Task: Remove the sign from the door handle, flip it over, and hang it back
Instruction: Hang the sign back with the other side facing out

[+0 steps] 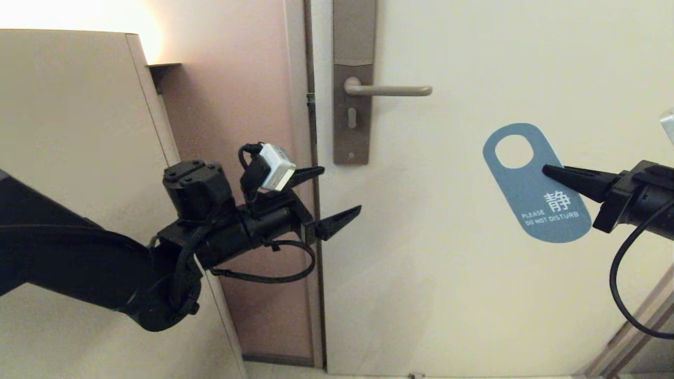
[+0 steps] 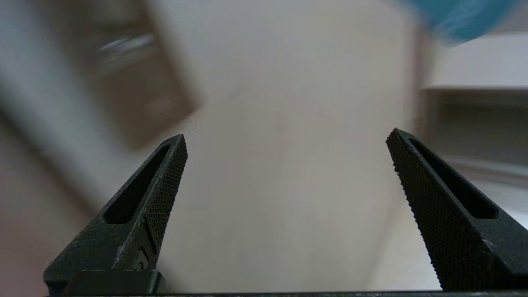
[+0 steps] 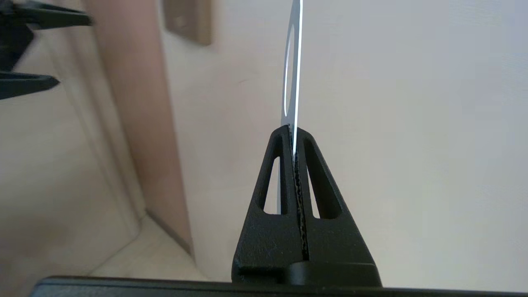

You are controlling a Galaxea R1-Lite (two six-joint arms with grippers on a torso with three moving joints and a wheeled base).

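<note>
The sign (image 1: 526, 197) hangs free in front of the door, off the door handle (image 1: 392, 90), its blue face with white text turned toward me and its round hole at the upper end. My right gripper (image 1: 547, 170) comes in from the right and is shut on the sign just below the hole. In the right wrist view the sign (image 3: 293, 62) stands edge-on, pinched between the right gripper (image 3: 293, 128) fingers. My left gripper (image 1: 341, 189) is open and empty, low and left of the handle near the door edge. The left wrist view shows the left gripper (image 2: 287, 136) facing the bare door, the sign (image 2: 462, 20) a blue blur.
The handle sits on a tall brown-grey plate (image 1: 353, 116) with a keyhole, on a cream door (image 1: 447, 263). A pinkish door frame (image 1: 247, 131) and a beige cabinet (image 1: 79, 131) stand to the left. A black cable (image 1: 621, 284) loops below the right wrist.
</note>
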